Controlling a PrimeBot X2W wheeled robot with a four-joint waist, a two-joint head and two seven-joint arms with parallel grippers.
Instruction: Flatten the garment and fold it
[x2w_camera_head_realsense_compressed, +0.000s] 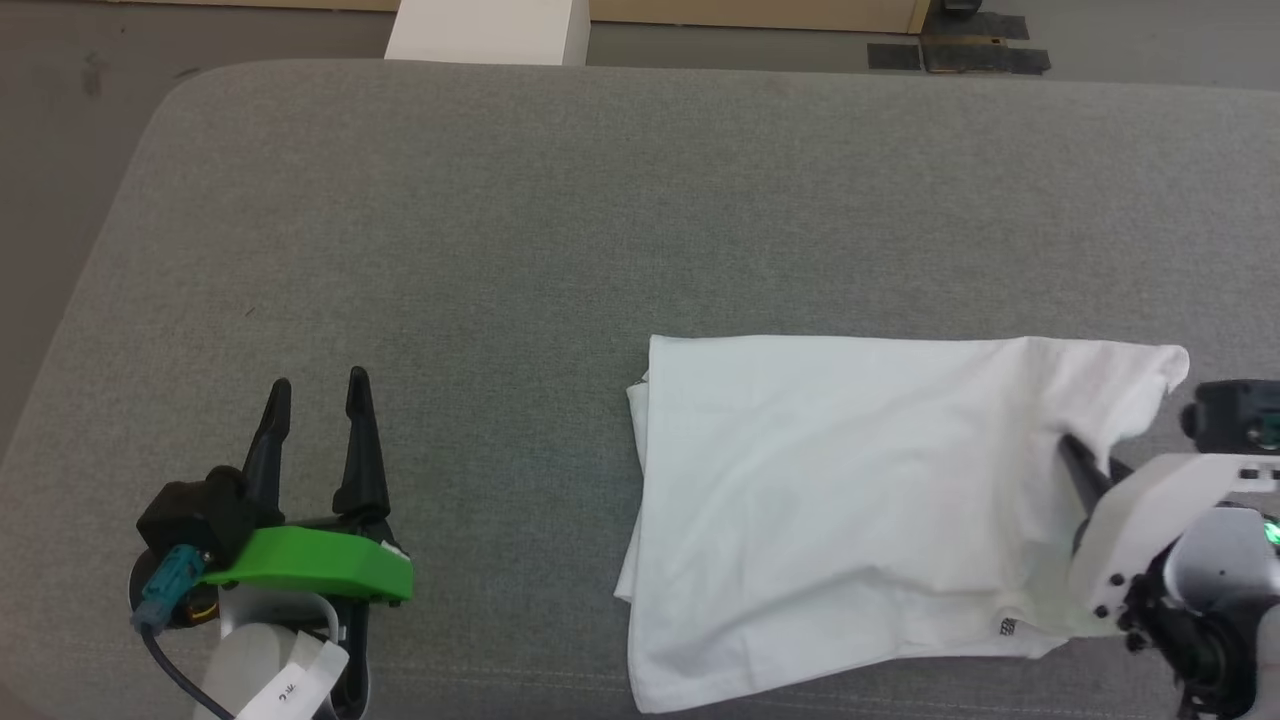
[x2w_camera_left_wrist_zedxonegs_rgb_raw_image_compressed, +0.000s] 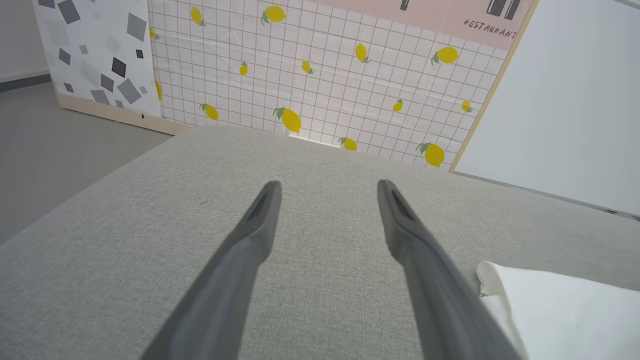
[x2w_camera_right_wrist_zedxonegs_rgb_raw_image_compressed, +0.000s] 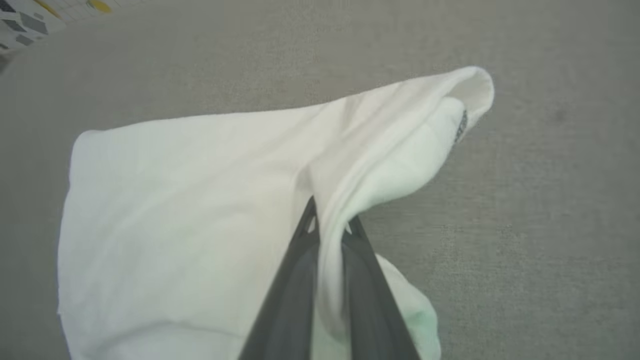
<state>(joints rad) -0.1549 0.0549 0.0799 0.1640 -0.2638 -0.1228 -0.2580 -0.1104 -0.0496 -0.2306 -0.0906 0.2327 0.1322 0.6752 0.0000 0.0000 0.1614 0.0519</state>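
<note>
The white garment (x2w_camera_head_realsense_compressed: 850, 490) lies folded over on the grey cushioned surface (x2w_camera_head_realsense_compressed: 500, 220), right of centre. My right gripper (x2w_camera_head_realsense_compressed: 1085, 465) is shut on the garment's right edge; in the right wrist view the fabric (x2w_camera_right_wrist_zedxonegs_rgb_raw_image_compressed: 210, 200) is pinched between the two dark fingers (x2w_camera_right_wrist_zedxonegs_rgb_raw_image_compressed: 300, 260) and lifted into a ridge, with a dark stitch line on the raised corner (x2w_camera_right_wrist_zedxonegs_rgb_raw_image_compressed: 462, 125). My left gripper (x2w_camera_head_realsense_compressed: 315, 395) rests open at the lower left, well clear of the cloth. In the left wrist view its fingers (x2w_camera_left_wrist_zedxonegs_rgb_raw_image_compressed: 260, 220) stand wide apart over bare surface, with a garment corner (x2w_camera_left_wrist_zedxonegs_rgb_raw_image_compressed: 550, 305) at the lower right.
A rigid white box (x2w_camera_head_realsense_compressed: 490, 30) stands beyond the far edge of the surface. The surface's rounded left corner (x2w_camera_head_realsense_compressed: 170, 110) drops to grey floor. A lemon-patterned wall panel (x2w_camera_left_wrist_zedxonegs_rgb_raw_image_compressed: 325, 75) stands behind the surface in the left wrist view.
</note>
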